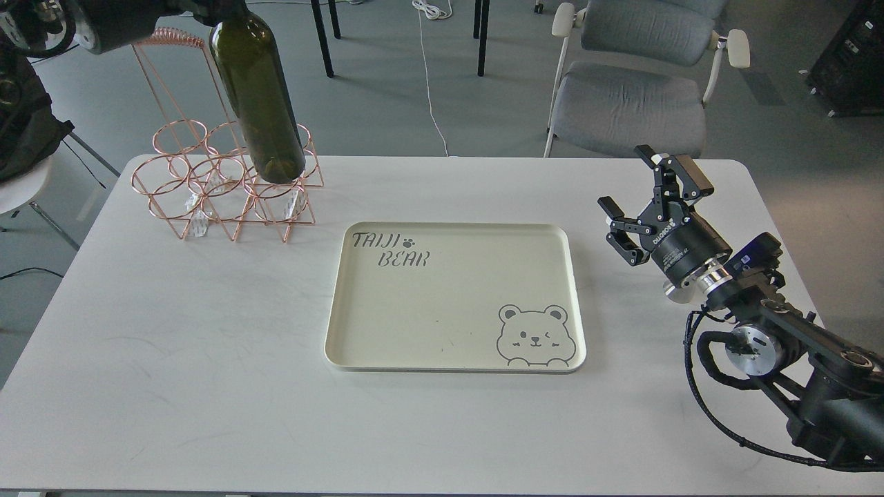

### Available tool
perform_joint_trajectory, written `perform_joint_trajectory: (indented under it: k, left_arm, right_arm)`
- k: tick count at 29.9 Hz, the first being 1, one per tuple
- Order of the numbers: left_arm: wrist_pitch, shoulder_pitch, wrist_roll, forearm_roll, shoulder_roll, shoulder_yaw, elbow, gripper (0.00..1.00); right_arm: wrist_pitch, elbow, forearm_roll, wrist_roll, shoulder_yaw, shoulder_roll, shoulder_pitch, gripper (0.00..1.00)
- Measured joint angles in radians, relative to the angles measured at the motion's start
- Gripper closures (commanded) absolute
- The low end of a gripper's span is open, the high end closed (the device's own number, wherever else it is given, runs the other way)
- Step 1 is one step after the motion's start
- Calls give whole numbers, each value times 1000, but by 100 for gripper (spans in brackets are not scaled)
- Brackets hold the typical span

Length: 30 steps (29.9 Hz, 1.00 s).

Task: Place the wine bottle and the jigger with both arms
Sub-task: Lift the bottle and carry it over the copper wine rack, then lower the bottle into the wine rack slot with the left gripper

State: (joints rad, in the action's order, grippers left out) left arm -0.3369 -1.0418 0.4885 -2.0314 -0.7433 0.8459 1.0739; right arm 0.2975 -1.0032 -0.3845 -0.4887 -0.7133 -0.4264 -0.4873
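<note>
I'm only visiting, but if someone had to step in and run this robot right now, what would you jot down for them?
Left gripper: out of view at the top edge; the tall dark olive-green glass wine bottle hangs tilted over the copper wire rack, apparently held by its neck.
Right gripper: open, empty, over the table's right side.
Cream tray with bear drawing: nothing on it.
Jigger: not visible.
Left: set bottle down; find and place jigger.

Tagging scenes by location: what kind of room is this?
Likely an office or lab test area, not a home bar: grey padded office chair behind the white table, loose white cable across the grey floor, dark equipment rack at the far right.
</note>
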Motion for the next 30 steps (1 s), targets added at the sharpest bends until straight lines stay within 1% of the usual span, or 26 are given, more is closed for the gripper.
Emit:
perform_joint_trajectory:
  k: [16, 30]
  left_arm:
    - [31, 3, 0, 0, 16, -16, -103, 92]
    - [42, 1, 0, 0, 31, -18, -109, 92]
  right_arm:
    - [0, 0, -1, 0, -2, 0, 3, 1]
    - [0, 0, -1, 0, -2, 0, 3, 1]
